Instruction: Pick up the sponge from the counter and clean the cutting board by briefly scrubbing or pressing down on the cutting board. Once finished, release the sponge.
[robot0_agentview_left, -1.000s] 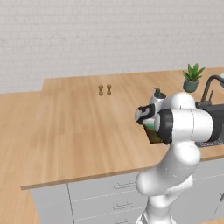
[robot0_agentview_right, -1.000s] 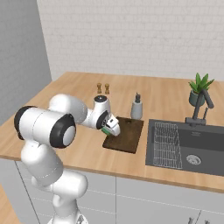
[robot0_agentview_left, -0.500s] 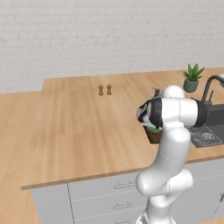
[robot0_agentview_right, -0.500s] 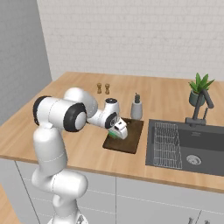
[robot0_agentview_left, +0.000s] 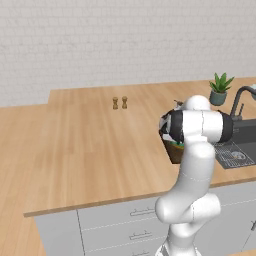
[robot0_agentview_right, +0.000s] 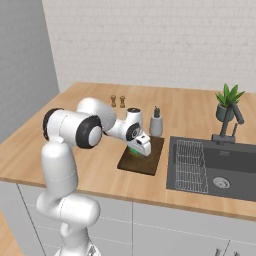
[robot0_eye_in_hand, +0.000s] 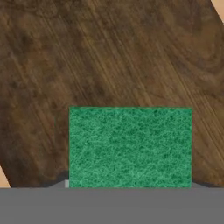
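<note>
Green sponge (robot0_eye_in_hand: 130, 147) takes the lower middle of the hand view, with dark brown wood grain of the cutting board (robot0_eye_in_hand: 109, 57) behind it above and to both sides. The finger tips are hidden by the sponge in this view, so how the jaws stand cannot be told there.

From the right base view, the end effector (robot0_agentview_right: 139, 148) is low over the cutting board (robot0_agentview_right: 150, 162), and a bit of green, the sponge (robot0_agentview_right: 135, 149), shows directly under the white hand. It looks to be pinched by the end effector, close above the board or touching it; which of the two I cannot tell. The board lies flat on the light wooden table (robot0_agentview_right: 90, 100), just left of the dark sink (robot0_agentview_right: 235, 170) with its grey ridged drainer (robot0_agentview_right: 191, 165). A soap dispenser (robot0_agentview_right: 156, 122) stands at the far edge of the board. Two small shakers (robot0_agentview_right: 117, 101) stand farther back on the table, well apart from the board. A potted plant (robot0_agentview_right: 227, 102) stands behind the faucet (robot0_agentview_right: 227, 125).

From the left base view, the arm covers most of the board (robot0_agentview_left: 175, 152); only its near corner shows.
</note>
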